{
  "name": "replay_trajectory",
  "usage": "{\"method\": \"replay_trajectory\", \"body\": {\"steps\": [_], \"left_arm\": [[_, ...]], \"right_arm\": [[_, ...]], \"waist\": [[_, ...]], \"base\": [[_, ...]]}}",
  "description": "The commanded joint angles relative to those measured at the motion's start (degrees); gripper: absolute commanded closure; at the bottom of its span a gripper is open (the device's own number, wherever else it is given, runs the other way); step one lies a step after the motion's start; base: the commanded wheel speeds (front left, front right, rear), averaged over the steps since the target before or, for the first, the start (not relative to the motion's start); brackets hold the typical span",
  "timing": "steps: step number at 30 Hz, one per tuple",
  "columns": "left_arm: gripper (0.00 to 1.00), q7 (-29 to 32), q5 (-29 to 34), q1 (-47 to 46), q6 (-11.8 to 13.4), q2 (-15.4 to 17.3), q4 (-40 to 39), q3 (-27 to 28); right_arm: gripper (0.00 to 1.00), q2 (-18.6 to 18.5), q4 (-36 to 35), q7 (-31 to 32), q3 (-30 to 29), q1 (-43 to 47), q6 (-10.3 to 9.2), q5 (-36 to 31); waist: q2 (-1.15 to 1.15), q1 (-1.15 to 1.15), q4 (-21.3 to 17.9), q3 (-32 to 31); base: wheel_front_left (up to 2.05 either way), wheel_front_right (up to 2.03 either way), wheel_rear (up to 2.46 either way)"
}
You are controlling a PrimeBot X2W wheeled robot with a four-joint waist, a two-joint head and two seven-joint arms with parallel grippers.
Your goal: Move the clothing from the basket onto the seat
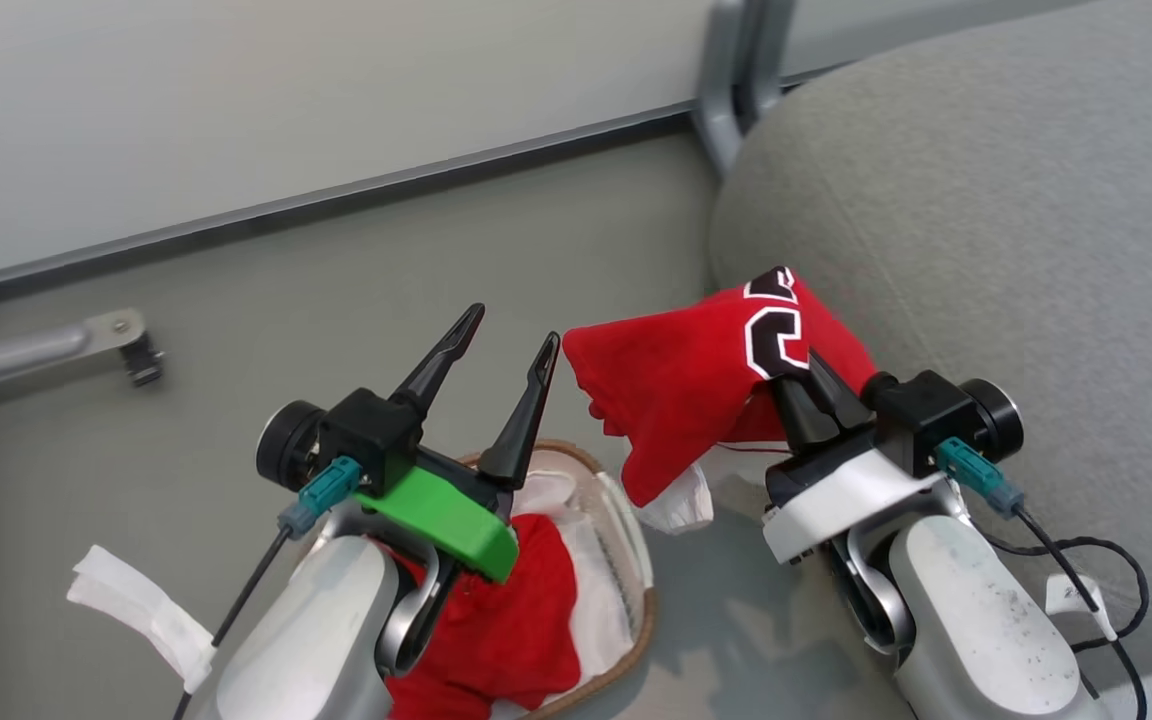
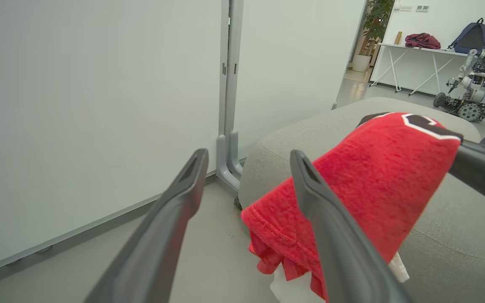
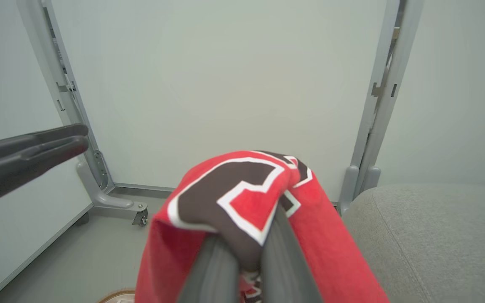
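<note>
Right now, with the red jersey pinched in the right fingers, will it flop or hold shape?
Likely floppy: the jersey droops in folds below the right fingers. Probably light: one narrow pinch holds it up. Its hanging corner may brush the basket rim.

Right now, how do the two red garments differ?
The jersey hangs from the shut right pincer; the shirt lies in the basket. The jersey bears black, white-edged numerals; the shirt looks plain. Both are bright red.
</note>
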Motion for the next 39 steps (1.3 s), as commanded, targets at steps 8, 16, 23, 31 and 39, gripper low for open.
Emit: {"method": "replay_trajectory", "body": {"steps": [8,16,23,31,39], "left_arm": [[0.00,-0.02,0.94,3.55,0.12,-0.10,-1.20,0.55],[0.00,-0.01,0.32,2.59,0.12,-0.13,-1.17,-2.48],[0.00,-0.01,-1.01,1.34,0.12,1.22,-0.76,-4.88],[0.00,-0.01,-1.20,2.66,0.12,4.69,-0.96,-5.03],[0.00,-0.02,-1.73,-0.19,0.12,8.90,-2.53,-6.46]], "right_arm": [[1.00,-0.13,-2.02,-0.11,-0.78,1.49,-0.06,-0.80],[1.00,-0.09,-3.62,-0.11,-4.89,2.23,-0.06,-2.25],[1.00,-0.11,-2.50,-0.12,-7.69,-0.63,-0.06,-7.55],[1.00,-5.15,3.34,-0.12,-11.13,-15.39,-0.07,-12.22],[1.00,-10.45,11.06,-0.12,-16.70,-29.88,-0.07,-16.10]], "waist": [[0.00,0.00,-15.23,0.74],[0.00,0.00,-18.72,2.77],[0.00,0.00,-19.08,4.92],[0.00,0.00,-17.81,10.40],[0.00,0.00,-13.55,18.06]], "base": [[0.00,0.00,0.00],[0.00,0.00,0.00],[0.00,0.00,0.00],[0.00,0.00,0.00],[0.00,0.00,0.00]]}}
